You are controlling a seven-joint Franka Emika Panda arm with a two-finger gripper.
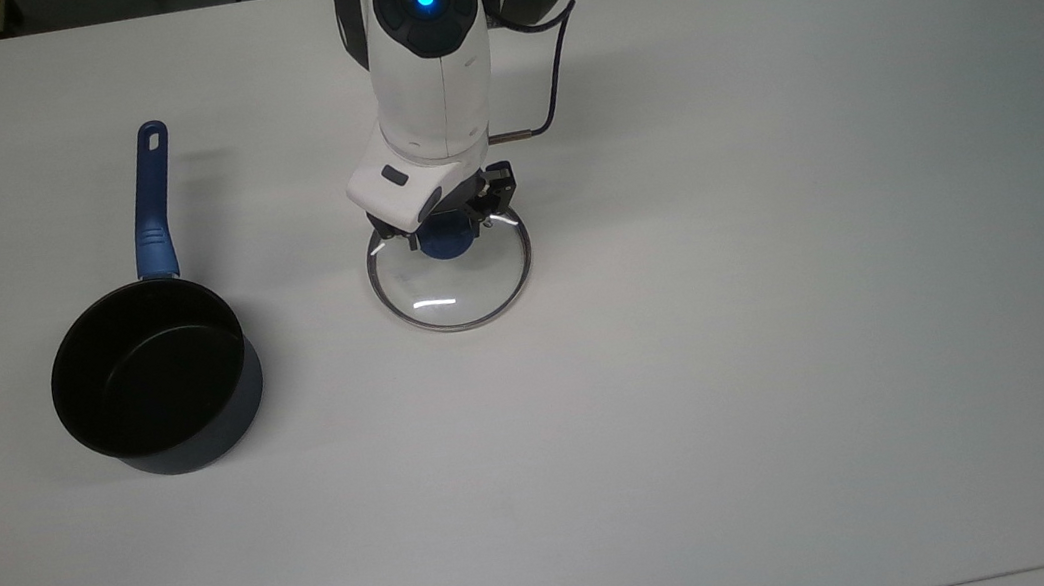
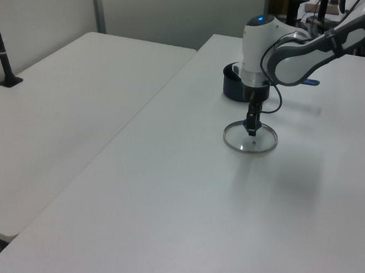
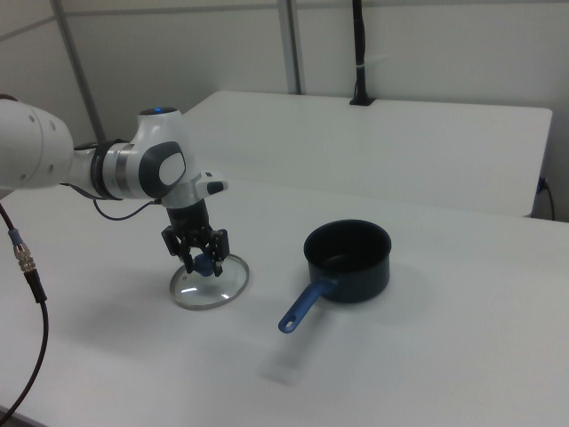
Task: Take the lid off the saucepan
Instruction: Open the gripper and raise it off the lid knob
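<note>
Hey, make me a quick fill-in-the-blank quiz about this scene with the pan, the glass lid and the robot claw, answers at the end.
1. The lid lies flat on the white ______.
2. The claw sits at the lid's blue ______.
3. In the top view, the saucepan stands to the ______ of the lid.
4. The inside of the saucepan is ______ in colour.

Missing words: table; knob; left; black

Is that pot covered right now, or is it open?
Open. The saucepan shows its bare black inside, and the lid lies apart on the table under the hand.
</note>
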